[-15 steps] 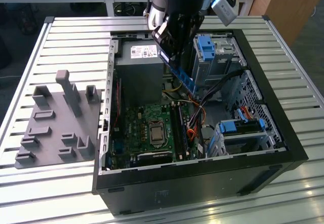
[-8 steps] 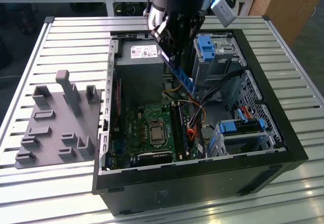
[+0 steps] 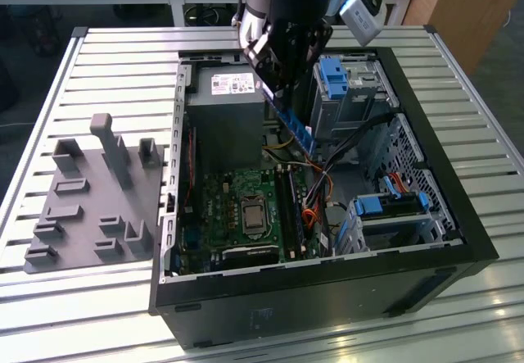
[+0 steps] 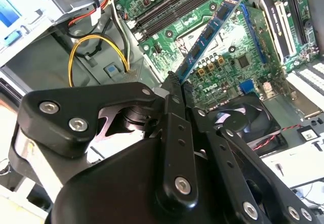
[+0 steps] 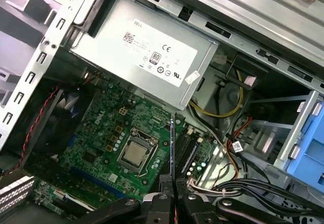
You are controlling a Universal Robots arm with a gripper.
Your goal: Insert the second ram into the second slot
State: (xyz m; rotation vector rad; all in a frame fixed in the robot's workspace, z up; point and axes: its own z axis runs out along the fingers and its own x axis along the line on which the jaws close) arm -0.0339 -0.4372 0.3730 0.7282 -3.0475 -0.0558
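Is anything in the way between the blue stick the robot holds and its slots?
Nothing visible is. The gripper is shut on the second ram, which hangs in open air above the memory slots. The yellow cables lie beside the slots, not across them.

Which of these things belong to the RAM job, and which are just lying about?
Job: gripper, shut on the blue ram stick; memory slots on the motherboard.
Lying about: power supply; grey fixture block; blue drive brackets; cooling fan.
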